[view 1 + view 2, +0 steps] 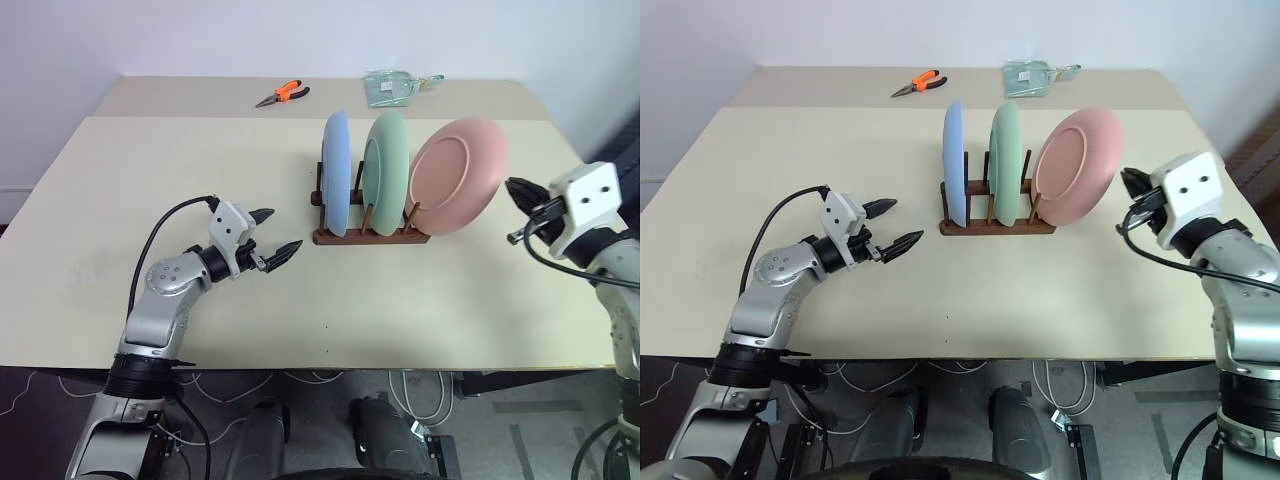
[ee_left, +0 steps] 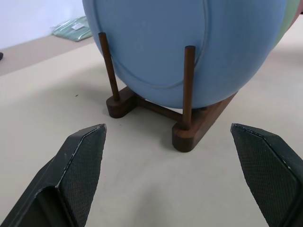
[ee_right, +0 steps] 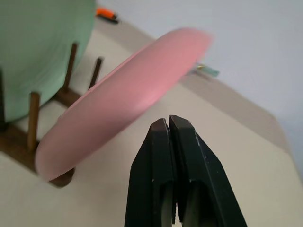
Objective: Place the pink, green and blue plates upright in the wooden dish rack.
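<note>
All three plates stand on edge in the wooden dish rack [image 1: 370, 236] at the table's middle. The blue plate [image 1: 336, 172] is leftmost, the green plate [image 1: 385, 170] is in the middle, and the pink plate [image 1: 456, 175] is rightmost, leaning out to the right. My left gripper [image 1: 275, 235] is open just left of the rack, facing the blue plate [image 2: 189, 47], with nothing between its fingers. My right gripper [image 3: 169, 124] is shut and empty, off to the right of the pink plate [image 3: 118, 99] and apart from it.
Orange-handled pliers [image 1: 282, 94] and a clear packet [image 1: 390, 88] lie at the table's far edge. The beige table [image 1: 150, 170] stretches bare to the left and in front of the rack. The table's right edge runs close to my right arm.
</note>
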You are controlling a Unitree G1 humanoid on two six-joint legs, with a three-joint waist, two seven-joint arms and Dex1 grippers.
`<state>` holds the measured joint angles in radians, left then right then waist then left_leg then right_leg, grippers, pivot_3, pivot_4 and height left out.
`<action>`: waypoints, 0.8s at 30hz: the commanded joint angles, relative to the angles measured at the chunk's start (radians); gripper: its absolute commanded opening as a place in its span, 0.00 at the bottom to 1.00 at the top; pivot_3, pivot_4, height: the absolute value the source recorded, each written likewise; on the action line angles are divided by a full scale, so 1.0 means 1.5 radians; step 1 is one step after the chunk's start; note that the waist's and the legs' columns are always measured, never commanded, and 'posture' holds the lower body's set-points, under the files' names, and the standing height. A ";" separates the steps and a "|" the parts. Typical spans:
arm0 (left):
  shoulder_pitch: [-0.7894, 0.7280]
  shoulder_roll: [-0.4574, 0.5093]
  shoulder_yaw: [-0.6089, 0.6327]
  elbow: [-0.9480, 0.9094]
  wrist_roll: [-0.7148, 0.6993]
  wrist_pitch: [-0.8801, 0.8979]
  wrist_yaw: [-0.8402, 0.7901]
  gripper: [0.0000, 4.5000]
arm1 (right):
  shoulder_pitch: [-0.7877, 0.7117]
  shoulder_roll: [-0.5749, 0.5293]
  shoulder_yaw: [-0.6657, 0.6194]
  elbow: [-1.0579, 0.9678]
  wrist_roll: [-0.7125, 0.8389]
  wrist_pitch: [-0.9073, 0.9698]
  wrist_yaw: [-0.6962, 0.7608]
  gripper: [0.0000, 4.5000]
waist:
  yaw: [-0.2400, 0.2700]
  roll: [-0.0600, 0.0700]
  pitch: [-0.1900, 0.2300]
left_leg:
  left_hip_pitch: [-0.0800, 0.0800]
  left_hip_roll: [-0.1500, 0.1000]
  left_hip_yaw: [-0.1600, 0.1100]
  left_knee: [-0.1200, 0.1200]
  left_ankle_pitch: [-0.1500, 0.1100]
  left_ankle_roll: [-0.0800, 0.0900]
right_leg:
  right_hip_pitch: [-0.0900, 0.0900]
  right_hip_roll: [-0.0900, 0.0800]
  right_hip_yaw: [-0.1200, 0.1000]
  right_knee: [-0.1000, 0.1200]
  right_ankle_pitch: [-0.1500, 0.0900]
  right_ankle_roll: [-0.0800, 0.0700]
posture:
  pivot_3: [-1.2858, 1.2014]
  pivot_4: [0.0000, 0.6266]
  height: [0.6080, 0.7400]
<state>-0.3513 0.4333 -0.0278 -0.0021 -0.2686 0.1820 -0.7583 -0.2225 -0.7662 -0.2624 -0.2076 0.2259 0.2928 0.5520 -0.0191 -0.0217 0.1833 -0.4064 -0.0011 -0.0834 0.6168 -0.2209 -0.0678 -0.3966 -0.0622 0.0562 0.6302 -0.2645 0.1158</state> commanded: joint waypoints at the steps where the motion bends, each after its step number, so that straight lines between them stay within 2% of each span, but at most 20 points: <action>1: 0.006 0.006 0.002 -0.023 0.002 -0.011 -0.003 0.97 | -0.036 -0.009 0.023 -0.014 -0.005 -0.040 0.034 0.01 | 0.000 0.000 0.000 | 0.000 0.000 0.000 0.000 0.000 0.000 | 0.000 0.000 0.000 0.000 0.000 0.000 | 0.52 0.24 1.00; 5: 0.018 0.009 0.011 -0.034 0.002 -0.010 0.001 0.97 | -0.042 -0.002 0.014 -0.008 0.010 -0.038 0.046 0.01 | 0.003 0.000 0.000 | 0.000 0.000 0.000 0.000 0.000 0.000 | 0.000 0.000 0.000 0.000 0.000 0.000 | 0.52 0.24 1.00; 11: 0.023 0.013 0.021 -0.014 0.028 -0.029 0.032 0.97 | -0.013 -0.004 -0.012 0.105 -0.041 -0.063 0.007 0.01 | 0.006 0.000 0.000 | 0.000 0.000 0.000 0.001 0.000 0.000 | 0.001 0.000 0.000 0.000 0.000 0.000 | 0.52 0.24 1.00; 16: 0.016 0.042 0.063 0.067 0.078 -0.041 0.115 0.97 | 0.043 0.017 -0.046 0.127 0.017 -0.063 0.047 0.01 | -0.001 0.001 0.000 | 0.000 0.000 0.000 0.000 0.000 0.000 | 0.001 0.000 0.000 0.000 0.000 0.000 | 0.52 0.24 1.00; 21: 0.064 0.079 0.097 0.075 0.063 -0.044 0.097 0.97 | 0.077 0.045 -0.059 0.118 0.088 -0.028 0.091 0.01 | -0.004 0.001 0.000 | 0.001 0.000 0.000 0.000 0.000 0.000 | 0.001 0.000 0.000 0.001 0.000 0.000 | 0.52 0.24 1.00; 24: 0.088 0.087 0.108 0.054 0.054 -0.034 0.094 0.97 | 0.059 0.050 -0.042 0.135 0.081 -0.032 0.092 0.01 | 0.000 0.001 0.000 | 0.001 0.000 0.000 0.000 0.000 0.000 | 0.001 0.000 0.000 0.001 0.000 0.000 | 0.52 0.24 1.00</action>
<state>-0.2176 0.5560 0.1098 0.1294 -0.1692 0.1322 -0.6100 -0.1065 -0.6899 -0.3167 0.0050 0.3378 0.2568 0.6882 -0.0192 -0.0202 0.1828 -0.4048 -0.0009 -0.0836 0.6177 -0.2209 -0.0678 -0.3947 -0.0624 0.0562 0.6311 -0.2645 0.1159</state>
